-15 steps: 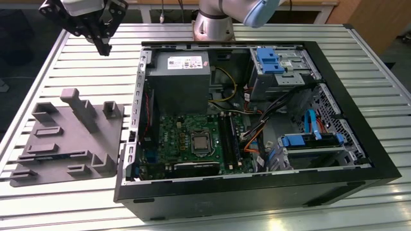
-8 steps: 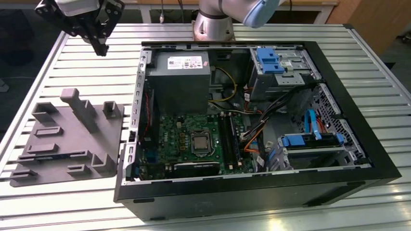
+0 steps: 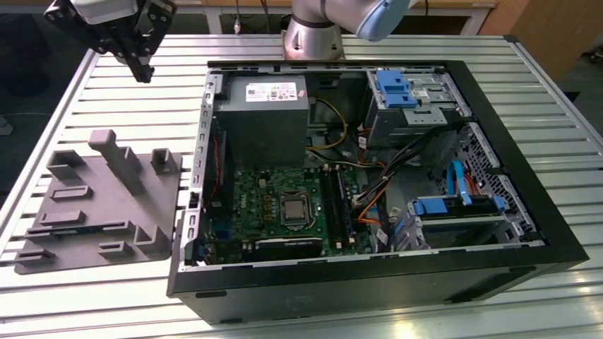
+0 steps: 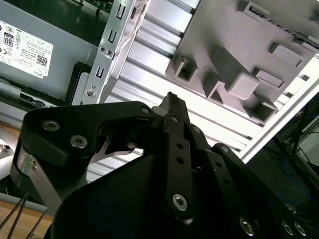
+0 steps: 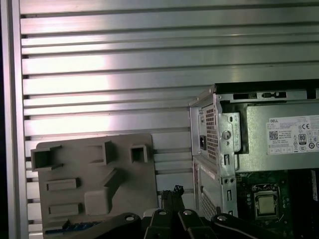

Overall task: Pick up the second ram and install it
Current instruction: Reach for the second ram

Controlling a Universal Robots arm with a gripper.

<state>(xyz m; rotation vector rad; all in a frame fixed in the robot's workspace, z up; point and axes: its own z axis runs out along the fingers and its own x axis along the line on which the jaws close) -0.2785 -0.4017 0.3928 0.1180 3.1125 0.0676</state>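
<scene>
Gripper raised over the table corner, nothing held; second ram lying in the tray.

The slatted aluminium table [image 3: 104, 304] is seen carrying the open computer case [image 3: 377, 289] and, at the exterior view's left of it, the grey tray [image 3: 99, 205], just beside the case wall. Inside the case the motherboard [image 3: 268, 194] is noted below the grey power supply [image 3: 264, 106]. The gripper [image 3: 145, 72] is recorded above the bare slats beyond the tray, well apart from it, its fingers [image 5: 175, 191] brought together on nothing. The second ram [image 3: 75, 228] is made out as a dark strip with a blue tint resting in a tray groove, long axis running across the exterior view from left to right, ends pointing to the tray's side edges. Whether it lies flat or on edge cannot be told.
</scene>
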